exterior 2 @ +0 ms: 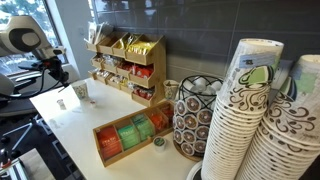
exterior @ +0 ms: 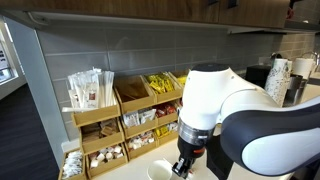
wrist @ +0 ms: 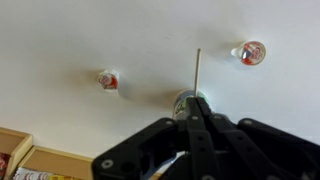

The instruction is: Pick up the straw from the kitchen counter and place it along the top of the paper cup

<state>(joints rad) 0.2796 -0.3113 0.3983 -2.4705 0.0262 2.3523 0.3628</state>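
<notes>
Exterior view, close side: my gripper (exterior: 186, 163) hangs just over the kitchen counter (exterior: 135, 165), fingers pointing down. The paper cup (exterior: 160, 172) sits at the bottom edge, just beside the fingertips. The straw is too thin to make out here. The wooden rack (exterior: 100, 125) of packets stands behind.

Exterior view, far side: my gripper (exterior 2: 62, 78) is small at the far end of the counter (exterior 2: 90, 125). The paper cup (exterior 2: 80, 92) stands upright near it, and I can't tell whether they touch. I can't resolve the straw or the finger gap from here. The stack of patterned cups (exterior 2: 240, 110) fills the foreground, well apart.

Wrist view: the straw (wrist: 197, 70) runs straight out from my fingertips across the counter (wrist: 100, 40). Its near end disappears between the fingers. The fingers (wrist: 205, 118) look pinched together on it, with no visible gap. A small red-and-white item (wrist: 107, 80) lies to one side of the straw and another one (wrist: 252, 52) lies to the other, both apart from it. The cup shows just beyond the fingertips, at the straw's near end.
</notes>
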